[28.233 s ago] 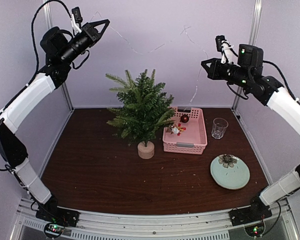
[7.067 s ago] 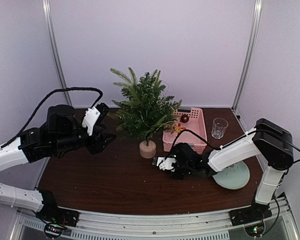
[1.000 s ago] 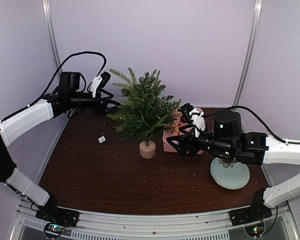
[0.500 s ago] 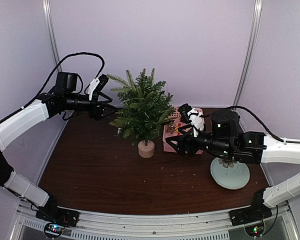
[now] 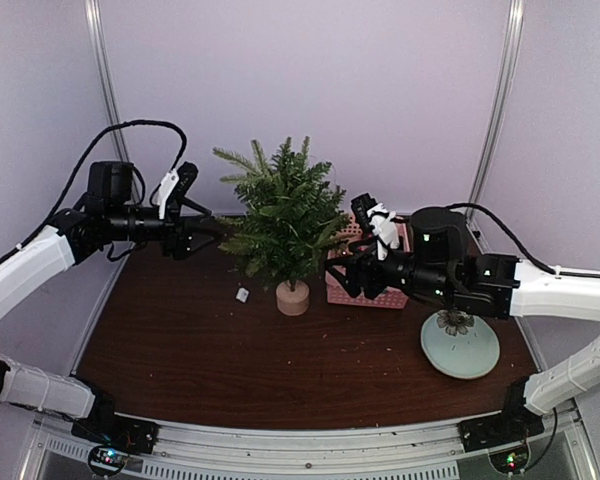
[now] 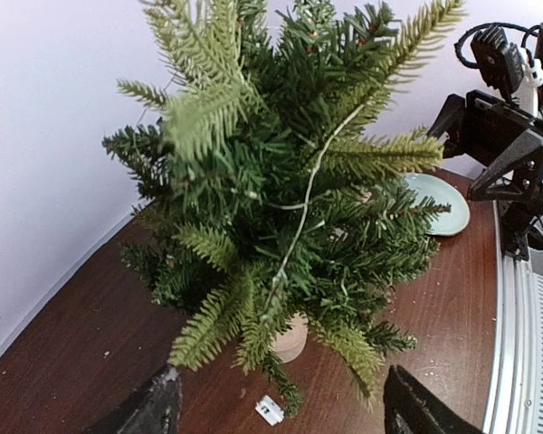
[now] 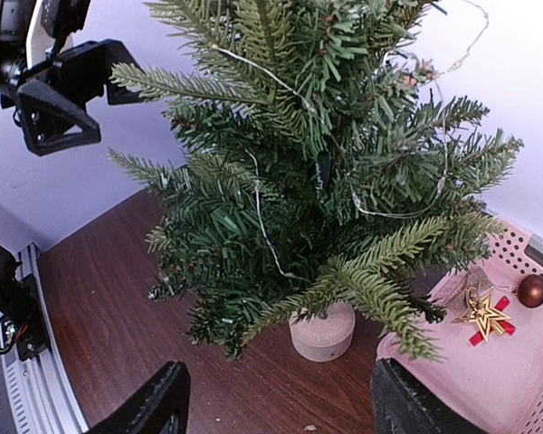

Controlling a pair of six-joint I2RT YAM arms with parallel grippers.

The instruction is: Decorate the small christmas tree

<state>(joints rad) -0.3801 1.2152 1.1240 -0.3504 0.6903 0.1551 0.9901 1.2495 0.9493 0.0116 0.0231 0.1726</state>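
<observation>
The desk (image 5: 200, 350) carries the tree (image 5: 280, 215) at its middle back. The tree stands upright on its pale stump (image 5: 292, 298), in the same spot as half a second ago.

The left arm has dropped and drawn back since then. Its claw (image 5: 208, 232) now hangs level with the tree's middle branches, just left of them and off the needles, where before it was only slightly higher. From its own camera the claw (image 6: 281, 411) is spread wide with nothing in it. Only the two tips show, at the bottom edge.

The right arm has slid a little leftward. Its claw (image 5: 342, 238) sits close to the tree's right side, also agape and empty, and its wrist view (image 7: 281, 402) shows the same.

That arm covers most of the basket (image 5: 365, 297), which stands just right of the stump. The wrist view shows one corner of it, with a star (image 7: 482, 312) and a red ball (image 7: 531, 289) inside. The plate (image 5: 460, 350) lies near the right front, with its back rim under the arm.

A thin wire (image 6: 299, 217) threads down through the branches. A white tag (image 5: 242, 295) lies just left of the stump, closer than a second ago. Whether it joins the wire cannot be told.
</observation>
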